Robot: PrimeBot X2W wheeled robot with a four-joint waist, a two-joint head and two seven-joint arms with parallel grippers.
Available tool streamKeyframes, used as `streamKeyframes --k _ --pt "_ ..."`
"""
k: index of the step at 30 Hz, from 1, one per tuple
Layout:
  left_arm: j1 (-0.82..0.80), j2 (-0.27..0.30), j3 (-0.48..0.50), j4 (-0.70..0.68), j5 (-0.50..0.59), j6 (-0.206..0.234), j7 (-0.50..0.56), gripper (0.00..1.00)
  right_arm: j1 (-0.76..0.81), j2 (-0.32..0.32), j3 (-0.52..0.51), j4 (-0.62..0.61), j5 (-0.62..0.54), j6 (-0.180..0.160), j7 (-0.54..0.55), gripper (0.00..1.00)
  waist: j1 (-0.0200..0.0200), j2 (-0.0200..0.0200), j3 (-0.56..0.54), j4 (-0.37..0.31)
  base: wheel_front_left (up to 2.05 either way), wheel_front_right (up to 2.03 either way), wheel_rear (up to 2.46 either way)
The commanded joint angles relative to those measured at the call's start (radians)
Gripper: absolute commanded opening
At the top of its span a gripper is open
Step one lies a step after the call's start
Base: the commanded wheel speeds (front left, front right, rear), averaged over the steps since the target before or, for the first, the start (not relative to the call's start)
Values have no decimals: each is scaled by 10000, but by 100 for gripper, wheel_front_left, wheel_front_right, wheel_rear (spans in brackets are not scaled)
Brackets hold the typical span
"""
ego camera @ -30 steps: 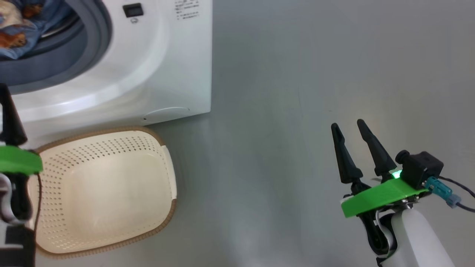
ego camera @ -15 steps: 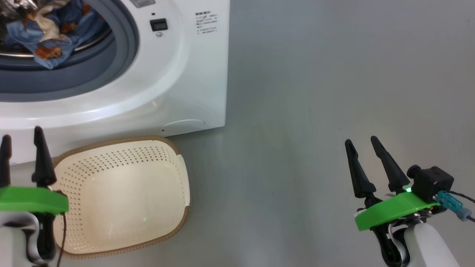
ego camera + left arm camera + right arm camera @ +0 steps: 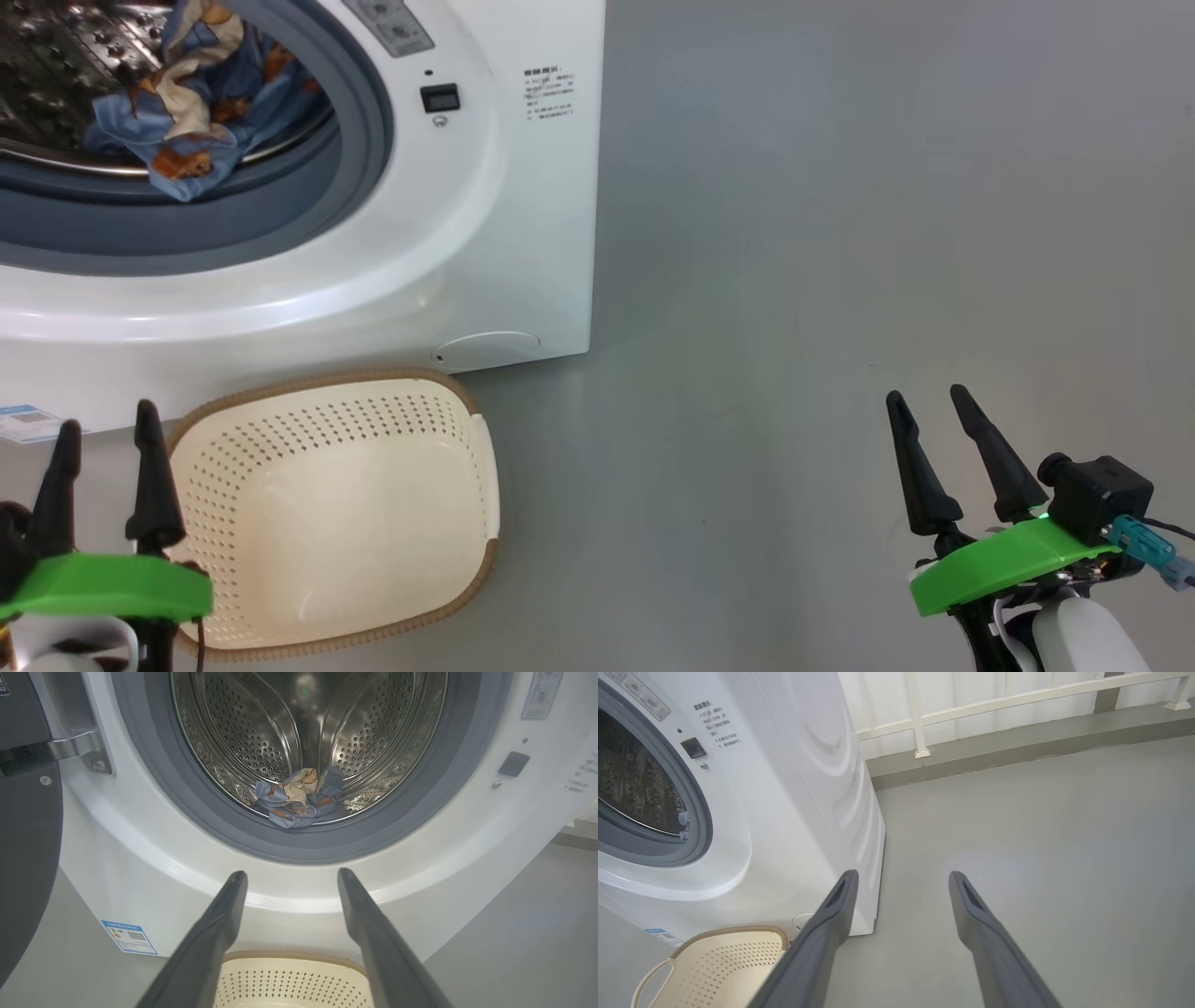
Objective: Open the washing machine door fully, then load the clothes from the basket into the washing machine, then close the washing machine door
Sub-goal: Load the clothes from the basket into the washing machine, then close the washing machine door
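Head view: small cream perforated plastic basket (image 3: 327, 378) on grey floor (image 3: 840, 233), just before big white front-loading washing machine (image 3: 523, 233); left hand (image 3: 107, 417), right hand (image 3: 926, 394), fingers spread | Left wrist view: light blue printed clothes (image 3: 299, 798) inside steel drum (image 3: 373, 728); dark door (image 3: 25, 858) swung aside | Right wrist view: fingers apart above floor.

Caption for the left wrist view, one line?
Open left end effector faces the washing machine, clothes lying in its drum, the basket below and the door swung open at left.

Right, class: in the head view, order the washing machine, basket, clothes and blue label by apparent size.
Largest to smallest:
1. washing machine
2. basket
3. clothes
4. label
Clothes lie farther off, in the drum, so true size is unsure.
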Motion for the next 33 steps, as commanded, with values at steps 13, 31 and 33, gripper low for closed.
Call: streamKeyframes --k 13,31,33 --pt "1077 -77 557 -1027 80 -14 -53 100 388 -114 118 -200 65 16 -119 100 0 0 -448 95 0 0 0" --pt "1274 -57 437 -1083 87 -14 -53 100 465 -128 211 -178 85 16 -119 100 0 0 -613 91 0 0 0" --pt "1270 -66 406 -1088 89 -14 -53 100 465 -128 210 -177 87 16 -119 100 0 0 -615 99 0 0 0"
